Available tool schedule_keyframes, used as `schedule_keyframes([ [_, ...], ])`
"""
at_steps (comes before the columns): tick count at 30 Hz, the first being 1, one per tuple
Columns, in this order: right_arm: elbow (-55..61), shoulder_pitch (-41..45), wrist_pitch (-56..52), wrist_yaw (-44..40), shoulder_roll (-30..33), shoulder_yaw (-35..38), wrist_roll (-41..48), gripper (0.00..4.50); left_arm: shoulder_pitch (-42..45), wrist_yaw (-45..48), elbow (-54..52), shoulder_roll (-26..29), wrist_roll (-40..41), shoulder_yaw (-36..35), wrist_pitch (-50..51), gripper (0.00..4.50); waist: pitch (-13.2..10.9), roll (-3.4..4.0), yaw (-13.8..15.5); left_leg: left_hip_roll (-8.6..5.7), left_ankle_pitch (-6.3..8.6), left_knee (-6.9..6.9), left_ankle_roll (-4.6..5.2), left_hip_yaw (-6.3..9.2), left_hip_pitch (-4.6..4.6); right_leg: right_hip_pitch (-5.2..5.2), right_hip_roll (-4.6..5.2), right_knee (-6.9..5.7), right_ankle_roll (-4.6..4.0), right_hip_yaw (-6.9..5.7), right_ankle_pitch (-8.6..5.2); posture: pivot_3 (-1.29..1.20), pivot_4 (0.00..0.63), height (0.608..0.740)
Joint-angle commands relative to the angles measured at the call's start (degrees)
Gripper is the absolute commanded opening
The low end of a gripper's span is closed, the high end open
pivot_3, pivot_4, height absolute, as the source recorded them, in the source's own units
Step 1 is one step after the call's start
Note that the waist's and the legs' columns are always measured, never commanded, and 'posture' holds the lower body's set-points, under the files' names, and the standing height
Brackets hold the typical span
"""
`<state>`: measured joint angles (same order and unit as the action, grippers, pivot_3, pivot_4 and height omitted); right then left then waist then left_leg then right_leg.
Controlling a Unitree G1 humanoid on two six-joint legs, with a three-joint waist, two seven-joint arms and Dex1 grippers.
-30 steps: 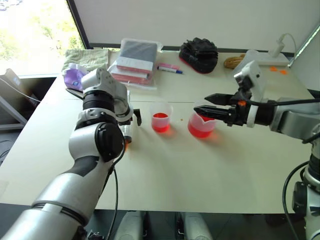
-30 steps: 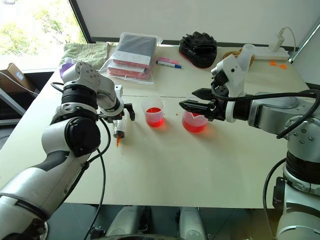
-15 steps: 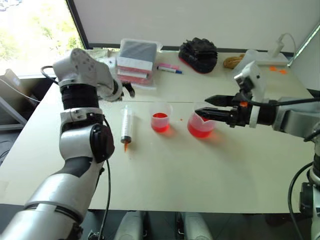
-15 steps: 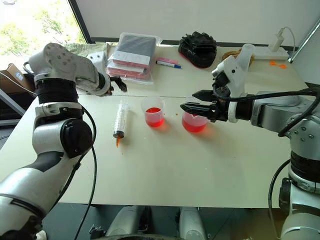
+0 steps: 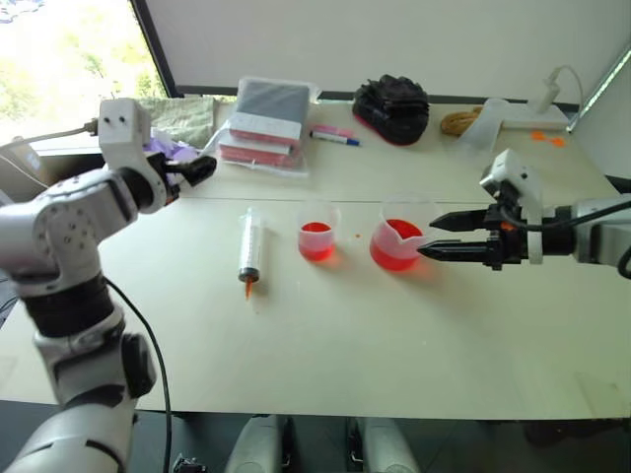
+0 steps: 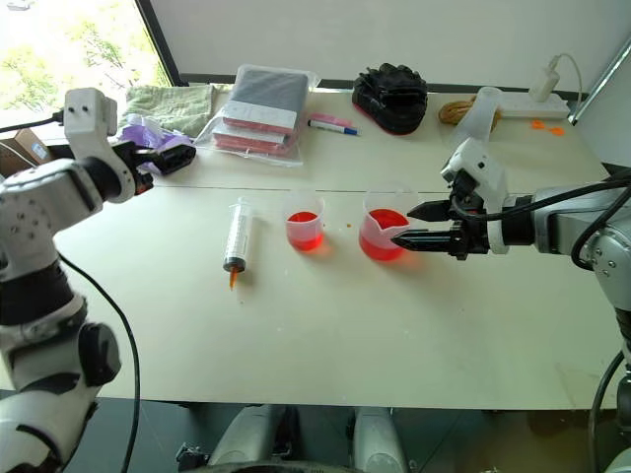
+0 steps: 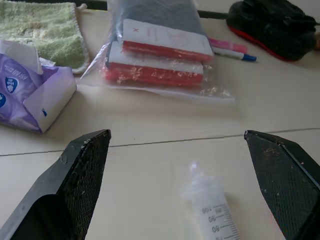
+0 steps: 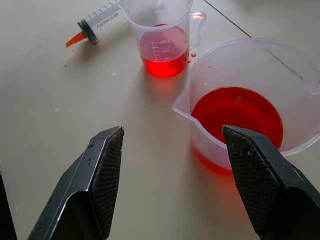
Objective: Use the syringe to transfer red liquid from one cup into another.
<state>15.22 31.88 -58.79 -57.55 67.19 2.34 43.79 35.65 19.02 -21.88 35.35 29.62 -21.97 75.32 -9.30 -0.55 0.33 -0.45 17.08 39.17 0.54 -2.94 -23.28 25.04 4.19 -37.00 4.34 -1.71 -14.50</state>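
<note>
The left tool (image 5: 204, 168) has lifted off the syringe (image 5: 250, 247), spread; right tool (image 5: 426, 239) spread beside the beaker (image 5: 397, 243); both cups hold red liquid, so the transfer looks finished.

Red liquid (image 8: 235, 107) in clear cups, orange-tipped clear syringe (image 5: 250, 248), purple tissue pack (image 7: 30, 95), possibly patterned.

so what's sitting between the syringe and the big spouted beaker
The smaller cup with red liquid stands between the syringe and the beaker, seen in both eye views.

The syringe (image 5: 250, 244) is lying flat, orange tip toward the robot, beside the small cup (image 5: 317, 230) and spouted beaker (image 5: 398, 243), both holding red liquid (image 8: 236, 110).
</note>
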Motion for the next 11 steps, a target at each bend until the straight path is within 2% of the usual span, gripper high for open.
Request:
schedule_keyframes([
  [1, -2.0, -0.2, 4.3, -5.6, 3.1, 0.3, -3.0, 3.28, -5.4, 7.0, -7.8, 4.7, 4.2, -1.2, -2.4, 4.48, 0.0, 0.0, 0.0, 0.01, 0.0, 0.0, 0.0, 0.01, 0.0, 0.0, 0.0, 0.0, -0.02, 0.0, -0.01, 0.0, 0.15, 0.74],
  [5, -5.1, 1.2, 8.4, -10.7, 4.5, -2.8, -7.1, 3.28, -19.5, 21.0, -12.9, 11.6, 13.5, -7.6, -3.5, 4.48, 0.0, 0.03, -0.5, 0.01, 0.17, 0.0, 0.31, 0.01, 0.09, -0.05, 0.04, -0.02, -0.21, 0.0, -0.12, 0.0, 0.15, 0.74],
  [8, -7.7, 3.0, 10.4, -11.7, 3.0, -4.9, -10.1, 3.28, -27.8, 27.7, -12.8, 15.0, 14.6, -9.2, -8.0, 4.48, 0.0, 0.04, -0.9, 0.02, 0.19, -0.01, 0.33, 0.06, 0.13, -0.1, 0.06, -0.02, -0.42, -0.03, -0.24, 0.0, 0.15, 0.74],
  [11, -9.6, 4.6, 11.2, -12.7, 1.9, -5.9, -11.8, 3.28, -30.7, 30.4, -11.4, 16.6, 16.0, -9.9, -10.5, 4.48, 0.0, 0.06, -0.9, 0.02, 0.21, -0.01, 0.37, 0.07, 0.16, -0.14, 0.09, -0.03, -0.45, -0.06, -0.26, 0.0, 0.15, 0.74],
])
